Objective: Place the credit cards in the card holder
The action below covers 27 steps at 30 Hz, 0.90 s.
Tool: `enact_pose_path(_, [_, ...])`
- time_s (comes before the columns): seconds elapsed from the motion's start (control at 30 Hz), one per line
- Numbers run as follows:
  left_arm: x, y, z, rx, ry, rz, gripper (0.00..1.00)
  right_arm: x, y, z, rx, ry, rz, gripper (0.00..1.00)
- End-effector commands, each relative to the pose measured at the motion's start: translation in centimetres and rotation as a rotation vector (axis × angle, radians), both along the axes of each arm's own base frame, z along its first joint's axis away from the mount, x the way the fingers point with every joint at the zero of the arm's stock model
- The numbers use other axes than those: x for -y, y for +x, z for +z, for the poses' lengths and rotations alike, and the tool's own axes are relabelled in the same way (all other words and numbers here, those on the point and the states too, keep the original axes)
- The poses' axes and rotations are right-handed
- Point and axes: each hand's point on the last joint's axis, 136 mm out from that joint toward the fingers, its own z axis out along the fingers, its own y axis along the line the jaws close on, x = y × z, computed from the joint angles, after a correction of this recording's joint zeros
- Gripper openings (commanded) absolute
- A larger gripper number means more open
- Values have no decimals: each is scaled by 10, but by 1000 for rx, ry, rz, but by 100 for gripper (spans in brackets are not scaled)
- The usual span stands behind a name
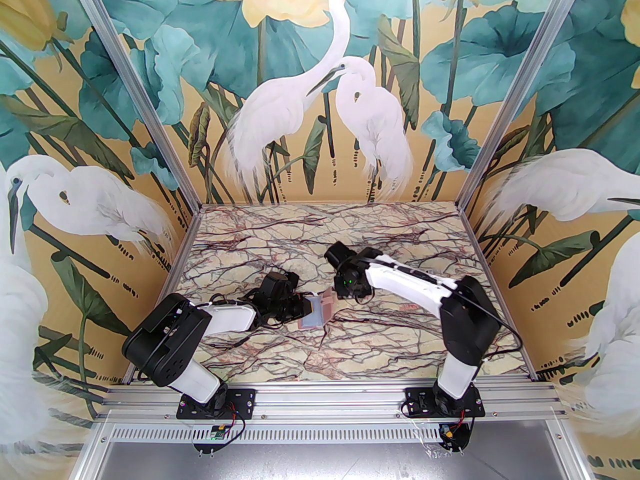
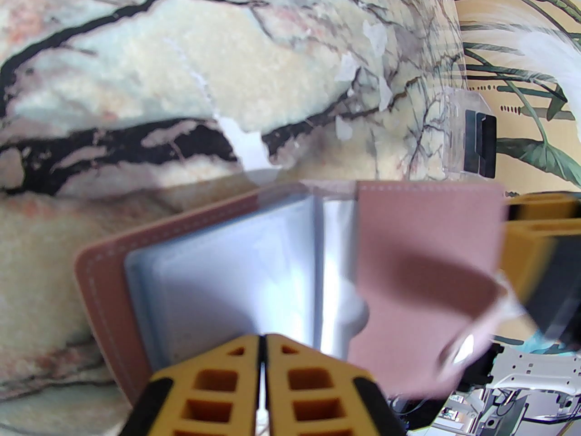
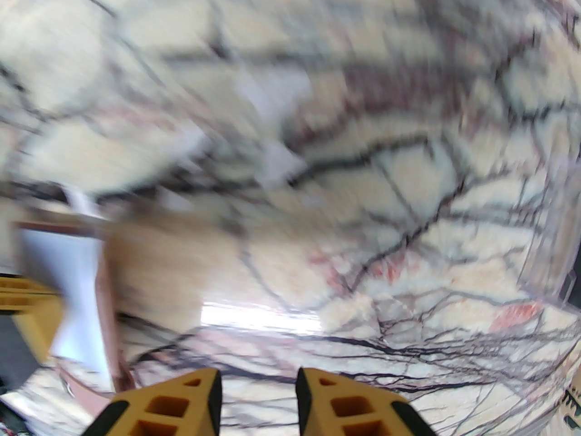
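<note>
The dusty-pink card holder (image 1: 320,313) lies open on the marble table, its pale grey-blue sleeves (image 2: 227,270) facing up. Its pink flap (image 2: 422,261) with the round snap (image 2: 459,350) stands raised on the right. My left gripper (image 2: 262,370) is shut on the near edge of the sleeves; from above it (image 1: 307,309) sits at the holder's left side. My right gripper (image 3: 258,388) is open with nothing between its fingers. It hovers just right of the raised flap (image 1: 340,293), and the holder (image 3: 81,279) shows blurred at its left. The credit cards are hidden from me; I cannot pick them out.
The marble table (image 1: 350,358) has worn white patches (image 2: 247,146). A see-through piece with black bars (image 2: 470,139) stands near the right table edge. Painted walls close in the back and both sides. Bare table lies in front of and behind the holder.
</note>
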Motion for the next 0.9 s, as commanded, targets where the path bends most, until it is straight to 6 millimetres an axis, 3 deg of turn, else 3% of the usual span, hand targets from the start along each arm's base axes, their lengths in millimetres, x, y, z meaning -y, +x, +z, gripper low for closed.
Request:
enact_pose_path(0.0, [-5,-8,-12,-29,29,0,13,-29,3,56,67,192,61,35])
enact_pose_path(0.23, [-5,-8,-11,-27,28,0,12,-83,-7,64,-23,392,138,34])
enact_pose_path(0.3, [-5,-8,-11,-28,28,0,13,-97,-9,57,-65,409,161,34])
enact_pose_path(0.5, [-6,-9,-11,-28,30,0,12,-110,-2,18,-144,354,151,34])
enact_pose_path(0.73, [-7,-9,-11,-22,34,0,12,-88,-11,-21,-186,253,117,32])
enact_pose_path(0.87, [-7,-9,-11,-23,34,0,12,-72,-29,-46,-247,203,126,32])
